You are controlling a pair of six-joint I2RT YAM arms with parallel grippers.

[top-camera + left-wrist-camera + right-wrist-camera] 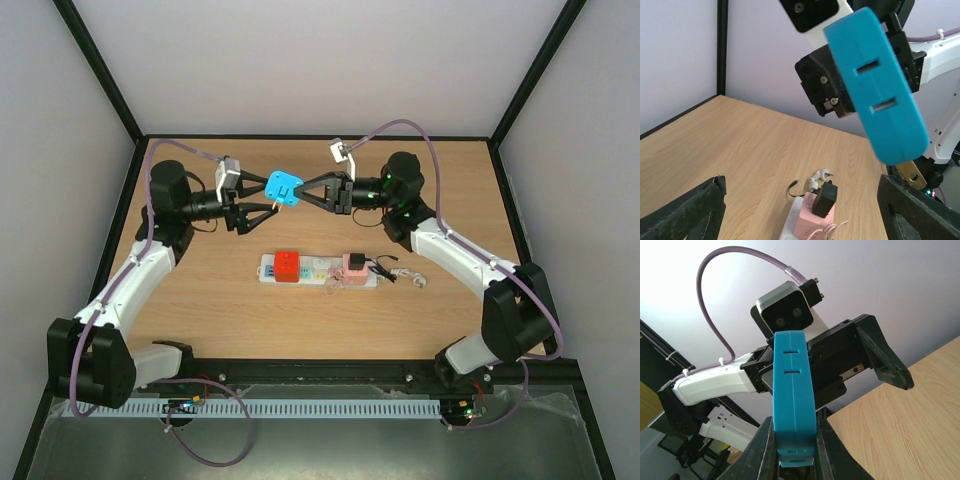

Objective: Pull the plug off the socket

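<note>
Above the desk (200, 290): your right claw (302, 192) clamps the blue plug (282, 188), clear of the socket (320, 270).
Left claw (268, 197): spread open, empty.
Remaining: seemingly nothing; pull looks done.

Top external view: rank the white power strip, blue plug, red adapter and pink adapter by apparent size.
1. white power strip
2. blue plug, though raised nearer the camera
3. red adapter and pink adapter look alike

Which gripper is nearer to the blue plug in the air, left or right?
Right. The right gripper clamps the blue plug between its fingers; the left gripper is open on the plug's other side, close but not gripping it.
</note>
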